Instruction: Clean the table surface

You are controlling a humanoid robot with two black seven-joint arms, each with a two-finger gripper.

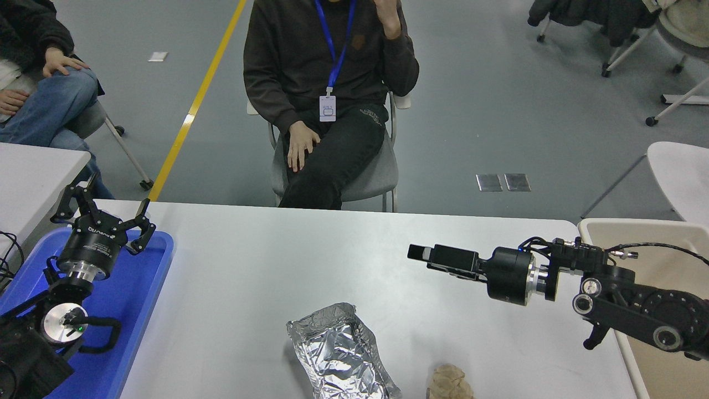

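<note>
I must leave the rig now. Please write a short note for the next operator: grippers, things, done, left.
Left gripper: open, parked above the blue tray, holds nothing.
Right gripper: seen edge-on over the table surface, fingers not readable; nothing visible in it.
Crumpled foil tray and beige crumpled wad lie at the near edge, untouched.
Beige bin stands at the right.
Done: nothing visibly removed.
Left: probably both pieces to clear.

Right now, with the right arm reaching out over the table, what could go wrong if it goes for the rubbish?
The crumpled foil tray looks light and open, so the right gripper might push it along the table rather than grasp it. The brown paper wad sits at the near edge and could be knocked off. The arm's cable hangs over the beige bin and might catch on its rim.
</note>
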